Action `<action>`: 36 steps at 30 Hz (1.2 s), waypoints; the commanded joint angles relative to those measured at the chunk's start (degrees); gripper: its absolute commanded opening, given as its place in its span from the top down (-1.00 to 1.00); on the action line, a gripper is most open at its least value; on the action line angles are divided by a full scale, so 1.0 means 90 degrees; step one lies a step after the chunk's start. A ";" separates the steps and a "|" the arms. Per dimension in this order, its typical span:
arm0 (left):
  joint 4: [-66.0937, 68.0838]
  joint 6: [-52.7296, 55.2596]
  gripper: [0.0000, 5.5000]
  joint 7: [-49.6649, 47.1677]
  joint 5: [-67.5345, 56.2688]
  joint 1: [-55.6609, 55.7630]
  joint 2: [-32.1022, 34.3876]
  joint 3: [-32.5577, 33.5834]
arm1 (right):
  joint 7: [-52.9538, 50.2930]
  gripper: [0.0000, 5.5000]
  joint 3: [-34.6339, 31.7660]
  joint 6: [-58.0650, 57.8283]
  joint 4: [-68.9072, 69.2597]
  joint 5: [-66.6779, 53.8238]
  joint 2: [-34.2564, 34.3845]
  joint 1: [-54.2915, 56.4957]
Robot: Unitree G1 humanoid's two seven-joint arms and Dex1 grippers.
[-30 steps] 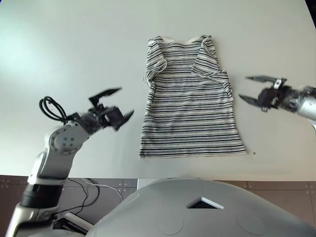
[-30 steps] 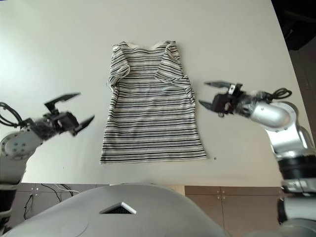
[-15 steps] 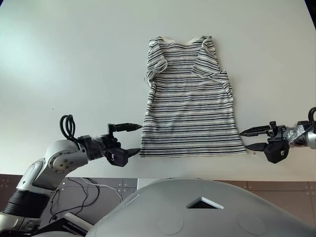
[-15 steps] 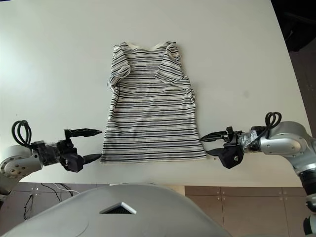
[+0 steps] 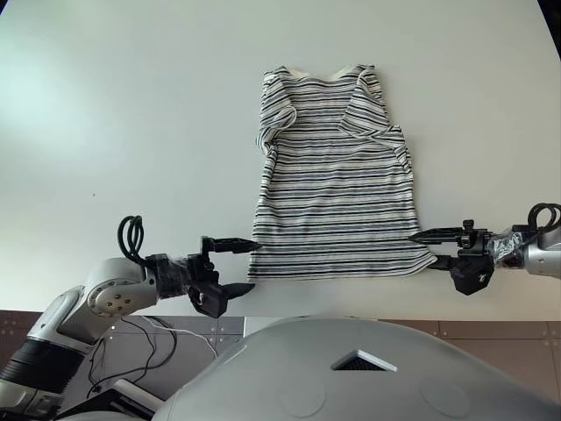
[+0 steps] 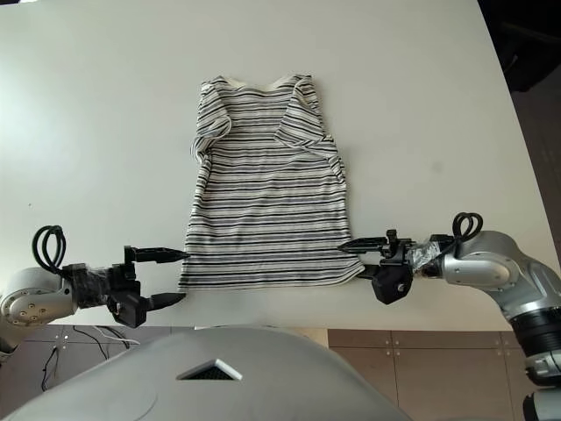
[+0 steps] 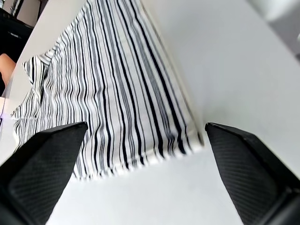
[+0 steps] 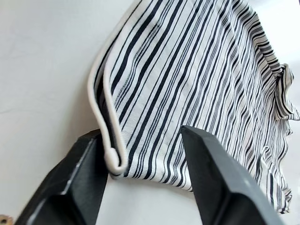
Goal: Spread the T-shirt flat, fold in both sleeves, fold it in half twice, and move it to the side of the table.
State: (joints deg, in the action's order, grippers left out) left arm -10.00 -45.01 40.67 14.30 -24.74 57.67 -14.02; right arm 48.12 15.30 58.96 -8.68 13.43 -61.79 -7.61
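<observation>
I see T-shirt (image 5: 337, 175) centred on surface (image 5: 131, 105), long axis running away from me, collar far, hem near. Left gripper (image 5: 254, 265) fingers spread beside left hem corner; right gripper (image 5: 421, 247) fingers spread astride right corner.

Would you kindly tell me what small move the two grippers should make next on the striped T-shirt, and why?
The black-and-white striped fabric T-shirt lies flat on the white table, sleeves folded in. The open left gripper and open right gripper each bracket a near hem corner. So, probably, shut both on those corners, ready for the first half-fold.
</observation>
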 commanded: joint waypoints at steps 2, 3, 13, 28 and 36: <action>0.0456 0.0403 -0.43 0.0272 0.0938 0.0171 -0.0053 -0.0451 | 0.0236 0.42 0.0182 0.0014 -0.0170 -0.0133 -0.0248 0.0239; 0.0564 0.0348 -0.36 0.0208 0.1028 0.0241 -0.0010 -0.0439 | 0.0257 0.49 0.0217 -0.0020 -0.0123 -0.0203 -0.0260 0.0202; 0.0646 0.0217 0.09 0.0419 0.0599 0.0120 0.0906 -0.0242 | 0.0094 0.96 0.0152 -0.0130 -0.0090 -0.0070 -0.0223 -0.0093; 0.1017 -0.0086 0.45 -0.0058 0.1130 0.0438 0.0204 -0.0755 | -0.0008 0.96 0.0344 -0.0042 -0.0295 -0.0046 -0.0131 0.0207; 0.1109 -0.0217 0.95 -0.0044 0.0934 0.0405 0.0204 -0.0857 | 0.0041 0.96 0.0447 -0.0201 -0.0010 -0.0371 -0.0196 0.0069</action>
State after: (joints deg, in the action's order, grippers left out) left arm -2.75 -48.93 37.02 19.29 -19.32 58.40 -19.16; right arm 47.99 19.11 57.84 -9.79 11.47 -63.30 -6.81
